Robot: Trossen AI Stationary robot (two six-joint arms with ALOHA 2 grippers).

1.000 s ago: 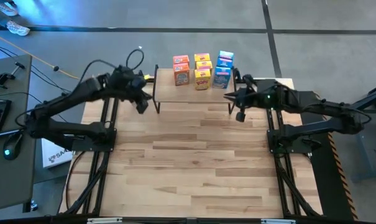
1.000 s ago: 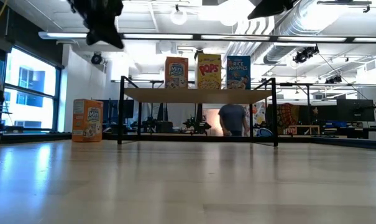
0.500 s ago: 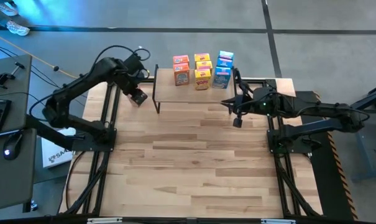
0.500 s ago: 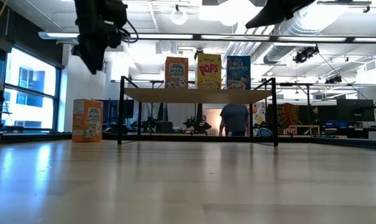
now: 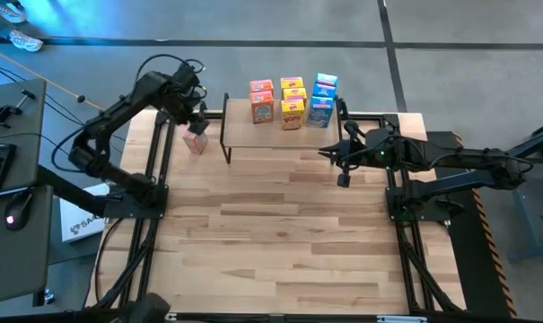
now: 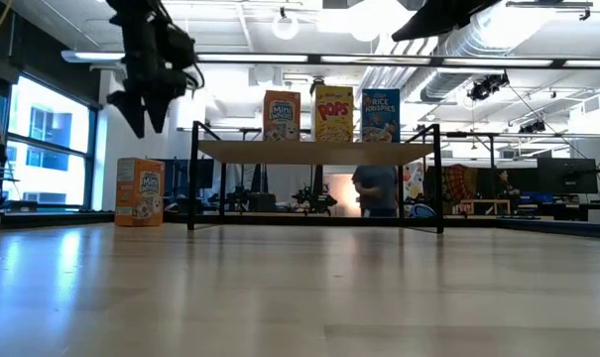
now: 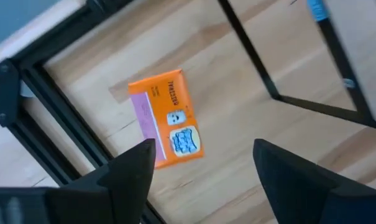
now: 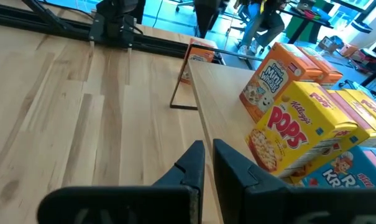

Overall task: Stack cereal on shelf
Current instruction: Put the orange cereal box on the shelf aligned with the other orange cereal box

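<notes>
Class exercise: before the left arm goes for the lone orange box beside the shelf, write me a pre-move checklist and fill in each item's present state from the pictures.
1. Left gripper open: ok, fingers spread wide.
2. Left gripper above the orange box: ok, box shows between the fingers from the wrist.
3. Box standing upright on the table, apart from the shelf leg: ok.
4. Free space on the shelf top: ok, bare wood in front of the stacked boxes.
5. Right gripper shut and out of the way: ok, near the shelf's other end.
6. All stacked boxes counted: cannot tell.
</notes>
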